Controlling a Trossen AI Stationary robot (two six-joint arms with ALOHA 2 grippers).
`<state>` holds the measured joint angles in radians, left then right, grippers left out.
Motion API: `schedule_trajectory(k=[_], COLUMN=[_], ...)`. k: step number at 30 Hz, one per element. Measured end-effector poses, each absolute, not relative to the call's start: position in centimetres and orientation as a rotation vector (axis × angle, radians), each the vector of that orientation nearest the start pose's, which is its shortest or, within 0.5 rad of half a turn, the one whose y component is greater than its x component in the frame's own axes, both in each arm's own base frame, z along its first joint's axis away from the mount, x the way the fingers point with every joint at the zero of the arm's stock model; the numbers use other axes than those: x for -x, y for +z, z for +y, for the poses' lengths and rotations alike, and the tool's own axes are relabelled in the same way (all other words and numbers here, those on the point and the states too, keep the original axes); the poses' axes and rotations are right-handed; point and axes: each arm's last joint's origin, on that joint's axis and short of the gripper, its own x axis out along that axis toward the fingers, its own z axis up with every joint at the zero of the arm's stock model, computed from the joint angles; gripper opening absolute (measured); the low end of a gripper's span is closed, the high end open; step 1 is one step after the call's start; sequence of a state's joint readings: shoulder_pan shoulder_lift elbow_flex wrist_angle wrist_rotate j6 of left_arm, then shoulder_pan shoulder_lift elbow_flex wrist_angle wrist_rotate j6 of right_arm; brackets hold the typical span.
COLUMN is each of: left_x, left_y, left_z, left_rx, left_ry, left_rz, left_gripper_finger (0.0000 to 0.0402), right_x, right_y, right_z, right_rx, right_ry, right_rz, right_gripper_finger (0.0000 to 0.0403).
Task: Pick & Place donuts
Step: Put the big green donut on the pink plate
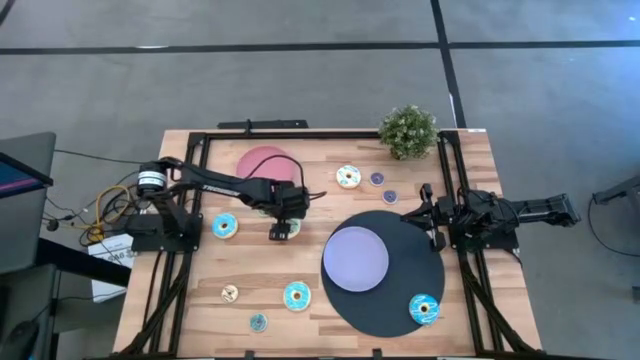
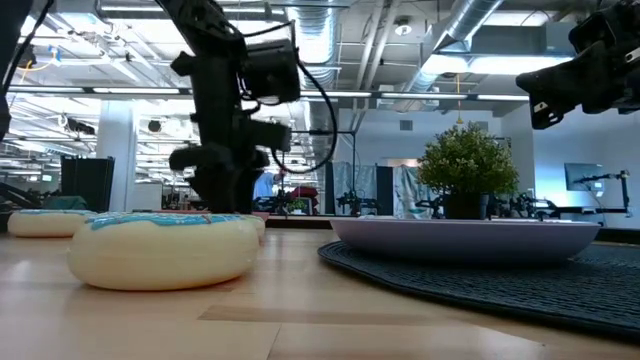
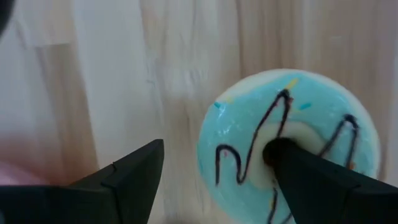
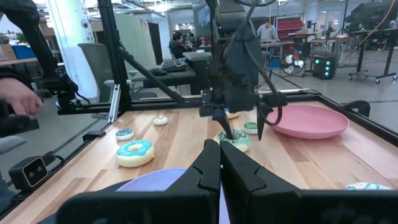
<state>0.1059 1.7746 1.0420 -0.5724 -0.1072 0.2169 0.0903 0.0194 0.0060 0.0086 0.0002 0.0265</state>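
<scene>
- The left gripper (image 1: 284, 230) points straight down over the wooden table (image 1: 320, 310), its fingers spread apart.
- Directly under it lies a teal-iced donut (image 3: 289, 152) with dark squiggles; in the left wrist view one finger (image 3: 329, 183) sits over the donut's hole while the other stands off on bare wood beside it.
- Just behind that gripper rests the pink plate (image 1: 262, 163); another teal donut (image 1: 225, 226) lies close on its outer side.
- The right gripper (image 1: 432, 222) hangs above the edge of the dark round mat (image 1: 400, 300), fingers pressed together with nothing between them.
- Beside that gripper, on the mat, sits the lavender plate (image 1: 356, 258), with no donut on it.
- More donuts are scattered well away from both grippers: one (image 1: 296, 295) toward the front, one (image 1: 424, 308) on the mat's front edge, and a cream-iced one (image 1: 348, 177) near the potted plant (image 1: 408, 131).
</scene>
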Motion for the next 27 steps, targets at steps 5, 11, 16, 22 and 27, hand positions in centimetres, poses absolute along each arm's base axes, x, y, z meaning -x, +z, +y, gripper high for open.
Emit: schedule_trajectory(k=[5, 11, 16, 22, 27], left_x=[-32.20, -32.22, -32.22, -32.25, -32.30], left_y=[14.07, 14.01, 13.98, 13.96, 14.00], left_z=[3.68, 3.67, 3.67, 3.68, 3.68], left_rx=[-0.169, -0.169, -0.171, -0.173, -0.173], left_ry=[0.017, 0.016, 0.019, 0.023, 0.023], left_rz=[1.341, 1.340, 1.340, 1.340, 1.341], left_gripper_finger=[0.0288, 0.0288, 0.0288, 0.0288, 0.0280], right_x=[-9.81, -9.81, -9.81, -9.81, -9.81], right_y=[16.50, 16.49, 16.49, 16.50, 16.49], right_z=[0.89, 0.89, 0.89, 0.89, 0.89], right_rx=[-0.026, -0.026, -0.026, -0.026, -0.026], right_ry=[0.090, 0.090, 0.090, 0.090, 0.090], right_rz=[0.006, 0.006, 0.006, 0.006, 0.006], right_gripper_finger=[0.0000, 0.0000, 0.0000, 0.0000, 0.0000])
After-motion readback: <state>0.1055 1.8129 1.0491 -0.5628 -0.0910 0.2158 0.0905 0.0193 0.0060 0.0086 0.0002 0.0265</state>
